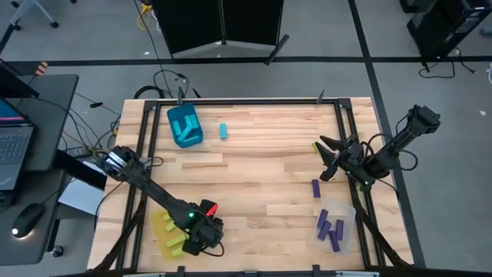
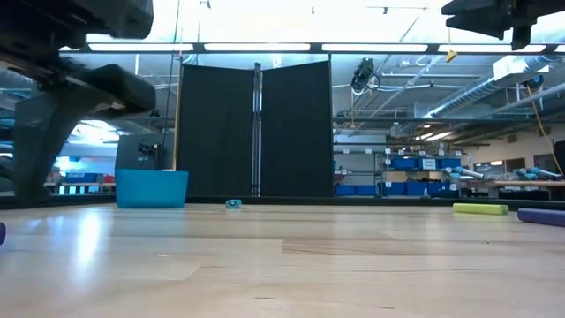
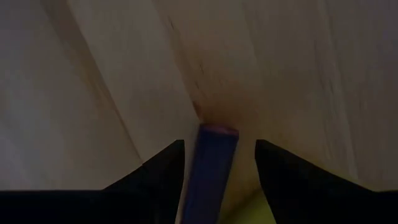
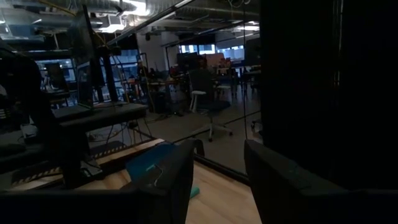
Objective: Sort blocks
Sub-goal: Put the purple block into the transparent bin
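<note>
Purple rectangular bar (image 3: 214, 168) sits between the left gripper's (image 1: 201, 231) dark fingers (image 3: 163, 171), not pinched, low over pale grained wood table (image 1: 254, 165) beside the yellow bin (image 1: 164, 231). Right gripper (image 1: 329, 158) hovers part-open, empty, above a lime bar (image 2: 480, 208).
</note>
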Robot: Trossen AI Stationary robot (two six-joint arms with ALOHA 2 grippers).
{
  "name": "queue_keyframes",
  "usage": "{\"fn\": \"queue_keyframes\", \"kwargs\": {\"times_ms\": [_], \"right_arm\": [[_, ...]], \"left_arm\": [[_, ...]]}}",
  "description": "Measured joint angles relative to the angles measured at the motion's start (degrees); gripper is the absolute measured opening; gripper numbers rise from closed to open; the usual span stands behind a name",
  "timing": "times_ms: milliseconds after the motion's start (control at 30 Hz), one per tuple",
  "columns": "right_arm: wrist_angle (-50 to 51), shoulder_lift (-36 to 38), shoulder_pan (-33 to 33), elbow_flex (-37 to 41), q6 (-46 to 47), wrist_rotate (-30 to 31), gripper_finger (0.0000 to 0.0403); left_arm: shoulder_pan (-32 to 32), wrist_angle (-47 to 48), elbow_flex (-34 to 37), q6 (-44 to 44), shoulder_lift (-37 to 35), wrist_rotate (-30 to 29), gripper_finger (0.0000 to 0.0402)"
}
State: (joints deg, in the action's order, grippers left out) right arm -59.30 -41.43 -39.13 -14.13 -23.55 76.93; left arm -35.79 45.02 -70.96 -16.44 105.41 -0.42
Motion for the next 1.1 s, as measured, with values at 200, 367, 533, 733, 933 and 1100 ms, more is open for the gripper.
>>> {"fn": "queue_keyframes", "kwargs": {"times_ms": [200, 367, 533, 733, 933, 1100], "right_arm": [[-0.1, -0.54, 0.0, 0.0, 0.1, 0.0, 0.0154], [-0.06, -0.71, 0.0, 0.0, 0.63, -0.02, 0.0154], [-0.01, -0.74, 0.0, 0.0, 0.61, -0.02, 0.0154], [-0.01, -0.74, 0.0, 0.0, 0.59, -0.04, 0.0154], [-0.04, -0.74, 0.0, 0.0, 0.56, -0.04, 0.0154], [-0.02, -0.73, 0.0, 0.0, 0.54, -0.04, 0.0154]], "left_arm": [[0.01, 0.03, 0.0, -0.1, 0.52, 0.3, 0.0223], [0.09, -0.57, 0.0, -0.15, 1.39, 0.12, 0.0245], [0.11, -0.46, 0.0, -0.09, 2.97, 0.21, 0.0247], [0.15, -1.99, 0.0, 0.23, 3.52, 0.71, 0.0233], [0.15, -1.81, -0.02, 1.32, 4.36, 0.25, 0.0188], [0.17, -1.72, -0.3, 1.49, 5.73, 0.28, 0.0144]]}}
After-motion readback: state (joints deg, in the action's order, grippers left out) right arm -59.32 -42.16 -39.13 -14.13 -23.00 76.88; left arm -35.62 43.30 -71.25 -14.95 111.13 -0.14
